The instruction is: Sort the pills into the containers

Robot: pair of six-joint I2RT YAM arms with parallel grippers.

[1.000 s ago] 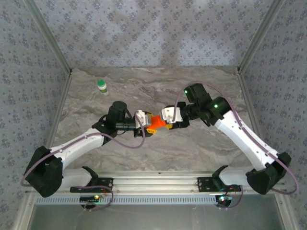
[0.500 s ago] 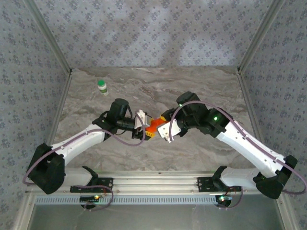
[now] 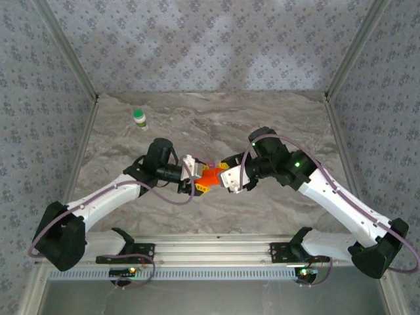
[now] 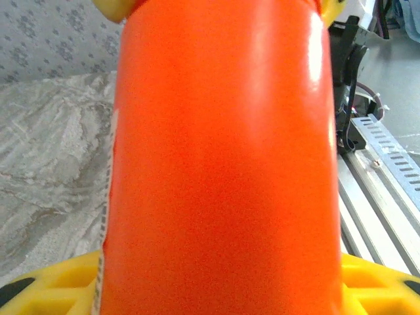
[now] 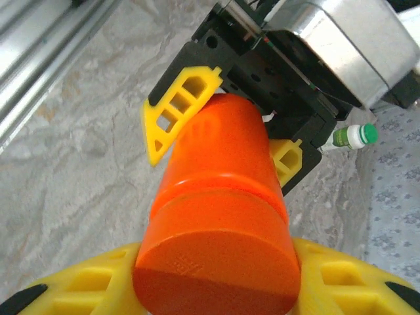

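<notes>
A: Step in hand, as I read it: uncapping the orange bottle [image 3: 209,176], which hangs above the table [image 3: 275,131] between the two claws. How is it done well?

B: The left gripper [image 3: 199,177] should hold the body rigid. The right gripper [image 3: 221,173] should turn the cap [image 5: 216,262] about the bottle's long axis and pull straight off. A skewed pull risks spilling pills.

A: Claw states?

B: Left claw: partly closed, its yellow fingers [image 5: 178,108] clamped on either side of the bottle's body. Right claw: narrower, fingers pressed to the cap end. The bottle bridges them, slanting up towards the right claw.

A: Anything else?

B: A small green-capped bottle [image 3: 139,118] stands upright, well apart, behind and to the left of the left claw.
</notes>
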